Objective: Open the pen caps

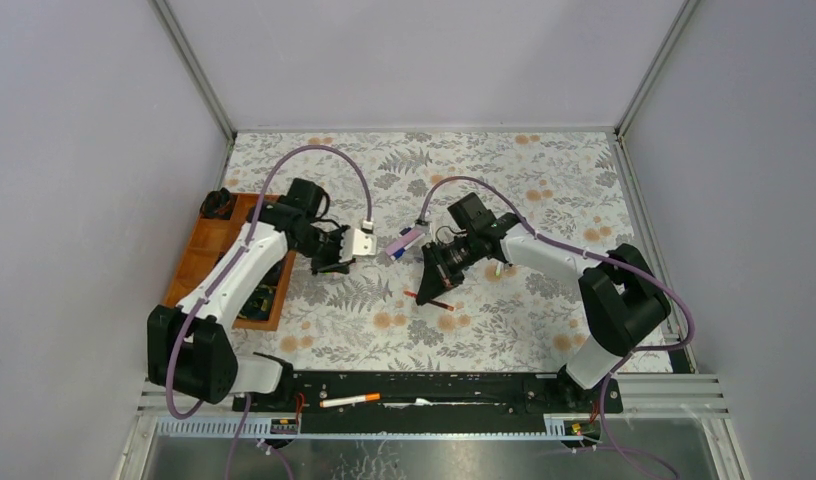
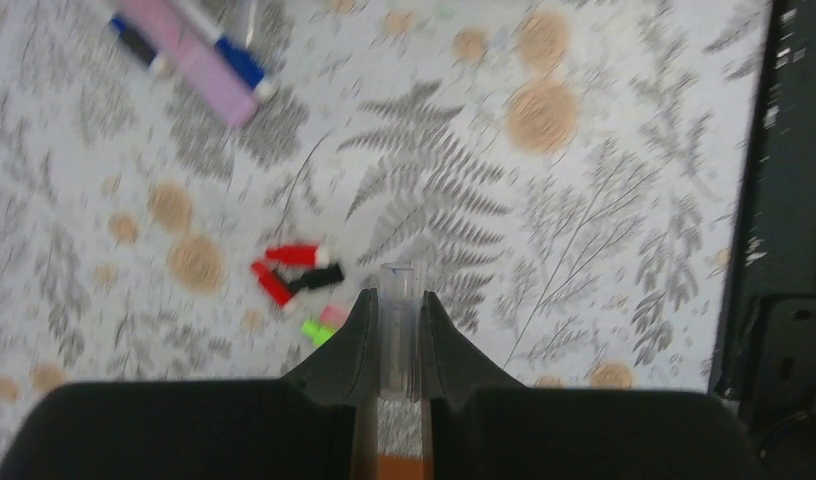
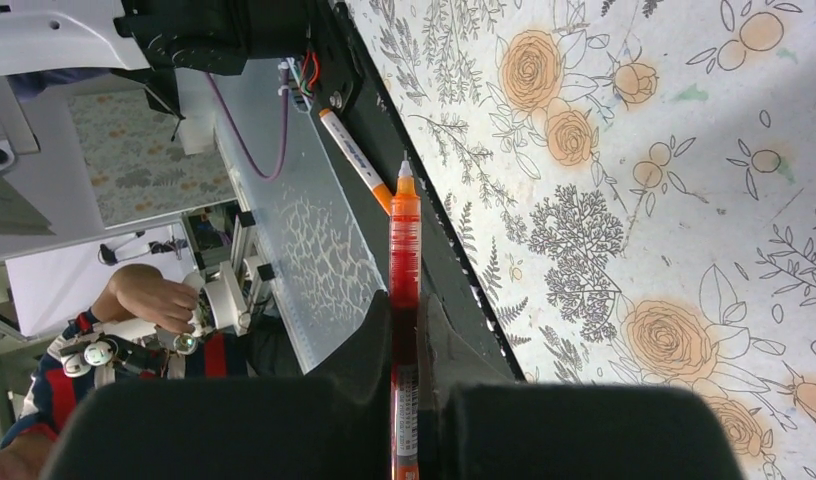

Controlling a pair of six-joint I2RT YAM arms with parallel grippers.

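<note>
Wooden tray (image 1: 196, 255) at the left edge of the table (image 1: 544, 180), half hidden by left arm (image 1: 242, 262); left gripper (image 2: 396, 302) pinched on blurred clear cap (image 2: 397, 285), loose pen caps (image 2: 296, 278) mid-table; right gripper (image 3: 404, 305) clamped round orange pen (image 3: 404, 230), tip bare.

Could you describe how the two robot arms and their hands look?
Both the left arm and right arm have white links with bulky black joints. A purple cable loops along each. The left hand and right hand are black and tapered.
</note>
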